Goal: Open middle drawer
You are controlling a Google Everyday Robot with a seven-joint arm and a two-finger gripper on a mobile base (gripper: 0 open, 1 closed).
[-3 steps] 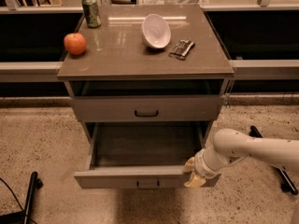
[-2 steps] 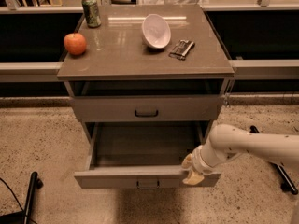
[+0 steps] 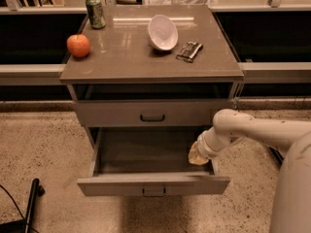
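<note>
The middle drawer (image 3: 154, 184) is pulled out from the cabinet (image 3: 77, 76). Its grey-brown front with a small black loop handle faces me, and its inside looks empty. My gripper (image 3: 197, 154) hangs on the end of the pale arm (image 3: 252, 130), over the drawer's right front part, next to its right side wall. It is behind the drawer front and holds nothing that I can see. The drawer above (image 3: 152, 114) is shut. Anything below the open drawer is hidden by it.
On the cabinet top stand a green can (image 3: 95, 11), a red apple (image 3: 78, 45), a tilted white bowl (image 3: 163, 32) and a dark snack packet (image 3: 189, 51). A black object (image 3: 30, 203) lies on the speckled floor at the lower left.
My gripper has moved from the right end of the drawer front back and up towards the cabinet. The drawer stays pulled out about the same distance.
</note>
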